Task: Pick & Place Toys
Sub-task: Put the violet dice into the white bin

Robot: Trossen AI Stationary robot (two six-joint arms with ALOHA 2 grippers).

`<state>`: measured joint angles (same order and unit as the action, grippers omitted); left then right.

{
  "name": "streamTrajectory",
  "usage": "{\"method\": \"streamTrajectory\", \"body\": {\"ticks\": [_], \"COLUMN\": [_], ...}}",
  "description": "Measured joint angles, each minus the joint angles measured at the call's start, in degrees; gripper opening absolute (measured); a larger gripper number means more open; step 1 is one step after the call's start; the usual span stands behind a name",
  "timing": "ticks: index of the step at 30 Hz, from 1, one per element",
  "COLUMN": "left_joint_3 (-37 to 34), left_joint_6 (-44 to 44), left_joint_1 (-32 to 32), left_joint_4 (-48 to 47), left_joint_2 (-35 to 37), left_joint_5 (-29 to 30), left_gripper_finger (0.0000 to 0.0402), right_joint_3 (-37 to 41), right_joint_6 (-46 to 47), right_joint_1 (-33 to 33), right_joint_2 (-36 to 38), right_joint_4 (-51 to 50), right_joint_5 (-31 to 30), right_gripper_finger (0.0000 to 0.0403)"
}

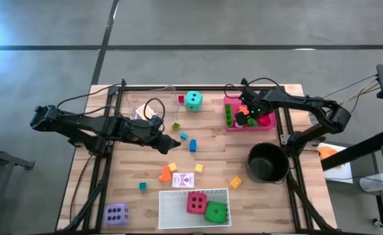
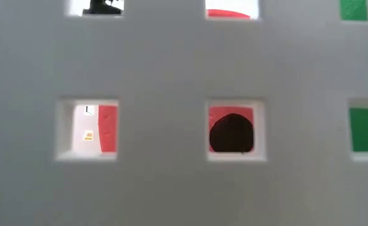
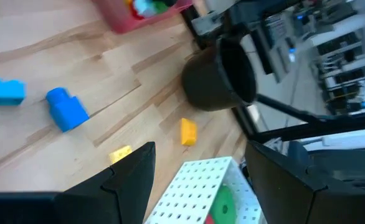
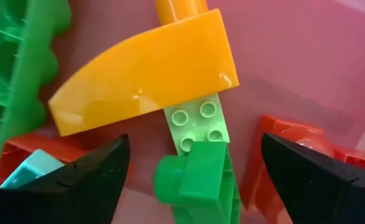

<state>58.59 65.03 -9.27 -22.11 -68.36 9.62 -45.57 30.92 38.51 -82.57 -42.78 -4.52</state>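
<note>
- The right gripper (image 1: 249,117) reaches down over the pink tray (image 1: 270,123), jaws spread around a green block (image 4: 148,71).
- The left gripper (image 1: 173,144) stretches high over mid-table, jaws apart, holding nothing.

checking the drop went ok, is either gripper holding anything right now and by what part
Nothing is held. The right gripper is open over the pink tray, with the blocks lying loose around its fingers. The left gripper is open above the table, empty.

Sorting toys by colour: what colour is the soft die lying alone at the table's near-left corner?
Purple die with dark dots, clearest in the high view.
</note>
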Motion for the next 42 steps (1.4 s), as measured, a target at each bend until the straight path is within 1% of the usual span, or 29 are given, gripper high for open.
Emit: {"method": "streamTrajectory", "body": {"ticks": [4, 7, 9, 14, 16, 21, 27, 29, 34, 35, 38, 42], "left_joint_3": [0.0, 0.0, 0.0, 0.0, 0.0, 0.0, 0.0, 0.0, -1.3, -1.7, -2.9, -4.6], "left_joint_6": [2.7, 3.0, 2.5, -2.6, -4.3, -4.8, -1.0, 1.1, 6.7, 7.4, 9.7, 10.1], "left_joint_1": [0.0, -0.2, -0.5, -2.8, -4.7, -10.2, -18.3, -20.6, -23.6, -24.0, -24.6, -24.8], "left_joint_4": [-6.1, -10.7, -12.9, -15.2, -16.5, -21.3, -24.1, -24.6, -26.0, -26.3, -28.3, -28.5], "left_joint_2": [-0.4, -1.7, -2.8, -5.0, -5.1, -5.0, -4.9, -4.9, -4.9, -4.9, -4.9, -4.9], "left_joint_5": [-0.1, -1.1, -3.0, -9.8, -11.6, -11.8, -12.5, -14.7, -26.6, -28.1, -29.5, -32.7], "left_gripper_finger": [0.0249, 0.0247, 0.0243, 0.0219, 0.0208, 0.0186, 0.0173, 0.0173, 0.0173, 0.0173, 0.0179, 0.0215], "right_joint_3": [-0.8, -1.4, -1.8, -2.0, -2.0, -2.0, -2.0, -2.0, -2.0, -2.0, -2.0, -2.0], "right_joint_6": [0.5, 0.7, 1.0, 1.7, 2.0, 2.6, 3.4, 3.9, 5.0, 5.1, 5.1, 5.1], "right_joint_1": [-0.4, -1.6, -2.7, -5.9, -7.3, -9.7, -10.0, -10.1, -10.2, -10.2, -10.2, -10.2], "right_joint_2": [2.6, 5.1, 6.6, 10.6, 12.1, 16.1, 20.2, 21.4, 23.4, 23.6, 24.1, 24.6], "right_joint_4": [-1.3, -2.7, -4.0, -5.2, -5.3, -5.2, -5.0, -5.0, -4.9, -4.8, -4.9, -4.9], "right_joint_5": [0.1, 0.4, 0.5, 0.6, 0.7, 0.7, 1.5, 1.6, 1.9, 2.0, 2.0, 2.2], "right_gripper_finger": [0.0355, 0.0355, 0.0355, 0.0356, 0.0356, 0.0356, 0.0356, 0.0356, 0.0356, 0.0356, 0.0356, 0.0356]}}
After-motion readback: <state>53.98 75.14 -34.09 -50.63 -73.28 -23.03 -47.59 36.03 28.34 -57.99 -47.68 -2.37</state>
